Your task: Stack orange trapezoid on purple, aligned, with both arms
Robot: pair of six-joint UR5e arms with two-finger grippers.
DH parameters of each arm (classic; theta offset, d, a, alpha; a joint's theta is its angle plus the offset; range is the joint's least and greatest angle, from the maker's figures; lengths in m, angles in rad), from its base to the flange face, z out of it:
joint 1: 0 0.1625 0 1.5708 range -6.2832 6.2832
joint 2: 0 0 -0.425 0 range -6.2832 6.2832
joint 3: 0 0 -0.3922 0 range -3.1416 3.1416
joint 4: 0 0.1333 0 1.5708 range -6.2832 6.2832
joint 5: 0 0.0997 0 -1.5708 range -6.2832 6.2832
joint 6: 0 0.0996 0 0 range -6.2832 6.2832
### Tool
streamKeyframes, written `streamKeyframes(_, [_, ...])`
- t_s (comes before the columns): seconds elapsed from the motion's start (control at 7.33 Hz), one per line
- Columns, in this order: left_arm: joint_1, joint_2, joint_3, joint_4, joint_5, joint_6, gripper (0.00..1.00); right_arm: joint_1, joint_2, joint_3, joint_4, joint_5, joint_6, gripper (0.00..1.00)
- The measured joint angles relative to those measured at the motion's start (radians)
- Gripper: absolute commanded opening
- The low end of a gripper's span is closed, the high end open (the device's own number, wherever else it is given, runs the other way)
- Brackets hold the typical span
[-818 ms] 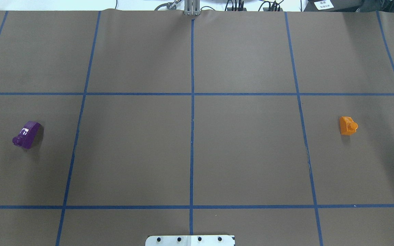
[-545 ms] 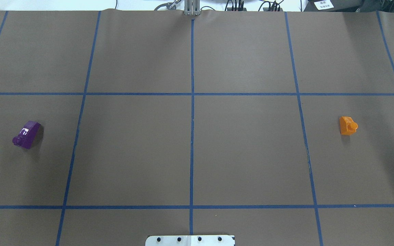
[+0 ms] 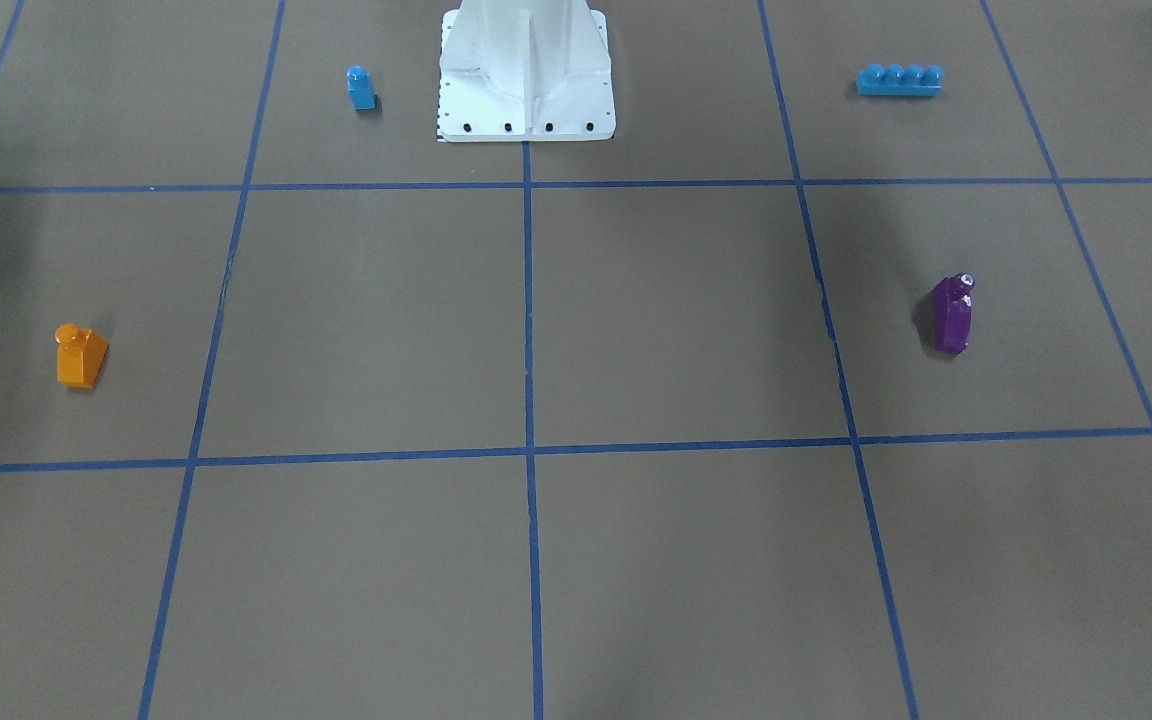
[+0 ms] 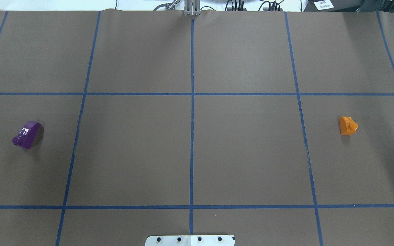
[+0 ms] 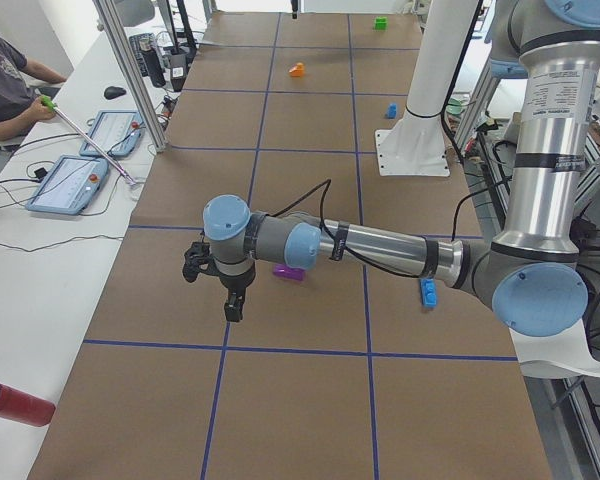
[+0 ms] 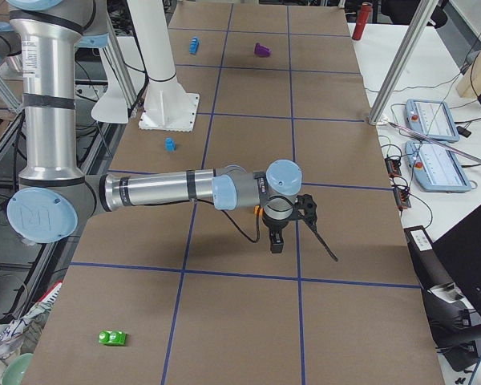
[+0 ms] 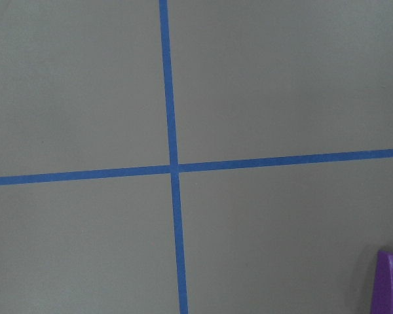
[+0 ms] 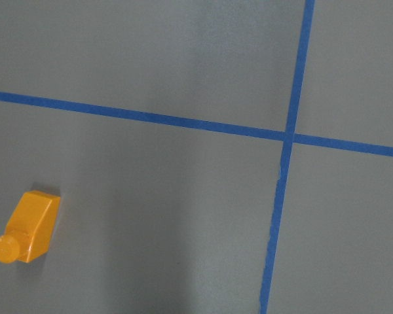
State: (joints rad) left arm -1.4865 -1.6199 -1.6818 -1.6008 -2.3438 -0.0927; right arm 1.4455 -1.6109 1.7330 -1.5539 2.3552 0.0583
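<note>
No movement since 0.8 s ago in overhead: both bricks sit where they were. The orange trapezoid (image 4: 348, 125) lies on the mat in the right-hand middle cell, and the purple (image 4: 27, 134) in the left-hand middle cell, well apart. The left gripper (image 5: 232, 308) hangs over the mat near purple; the right gripper (image 6: 276, 242) hangs near orange. Neither touches a brick. Both show only in the side views, so I can't tell whether the jaws are open or closed. Small blue brick (image 3: 361, 88) and long blue brick (image 3: 899, 80) flank the base.
</note>
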Motion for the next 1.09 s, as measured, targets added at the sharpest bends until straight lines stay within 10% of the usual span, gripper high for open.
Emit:
streamKeyframes(0.55, [0.055,0.021,0.029,-0.108,-0.002,-0.004,1.00,-0.001,-0.010,0.002,0.002,0.009,0.002,1.00])
streamKeyframes(1.09, [0.372,-0.021,0.038,-0.307,0.024,-0.303,1.00,-0.014,-0.017,-0.004,0.001,0.015,0.002,1.00])
